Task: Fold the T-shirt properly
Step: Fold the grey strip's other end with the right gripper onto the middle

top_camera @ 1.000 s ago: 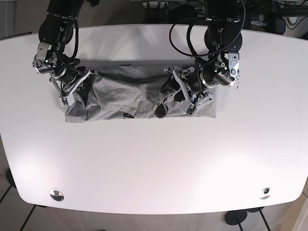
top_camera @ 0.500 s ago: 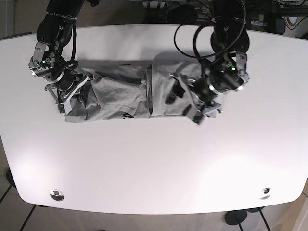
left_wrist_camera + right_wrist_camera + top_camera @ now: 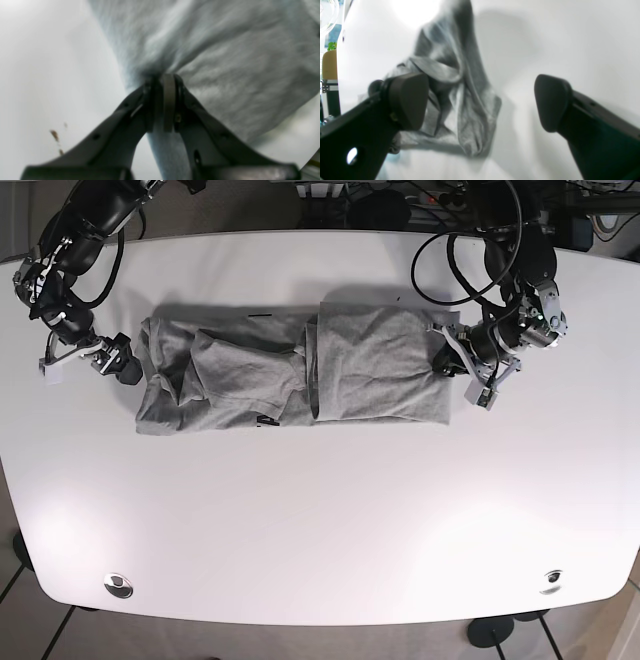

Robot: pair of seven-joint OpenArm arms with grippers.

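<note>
the grey t-shirt [image 3: 290, 370] lies across the upper middle of the white table [image 3: 320, 520] in the base view, a long rumpled band running left to right. its right part is a flatter folded panel with a straight vertical edge near the centre; the left part is bunched into soft ridges and overlapping flaps.

the left gripper [image 3: 445, 360] sits at the right end of the shirt in the base view, low over the cloth. in the left wrist view its jaws are pressed tight together on a pinch of grey fabric [image 3: 225, 62] — the cloth gathers into a pucker right at the tips and spreads away toward the upper right of the frame (the picture is soft with blur).

the right gripper [image 3: 112, 360] is at the left of the base view, just beside the shirt's left edge. in the right wrist view its two dark fingers [image 3: 407, 100] stand wide apart with nothing between them — a crumpled end of the shirt [image 3: 455, 100] lies on the table beyond, behind the left-hand finger.
</note>
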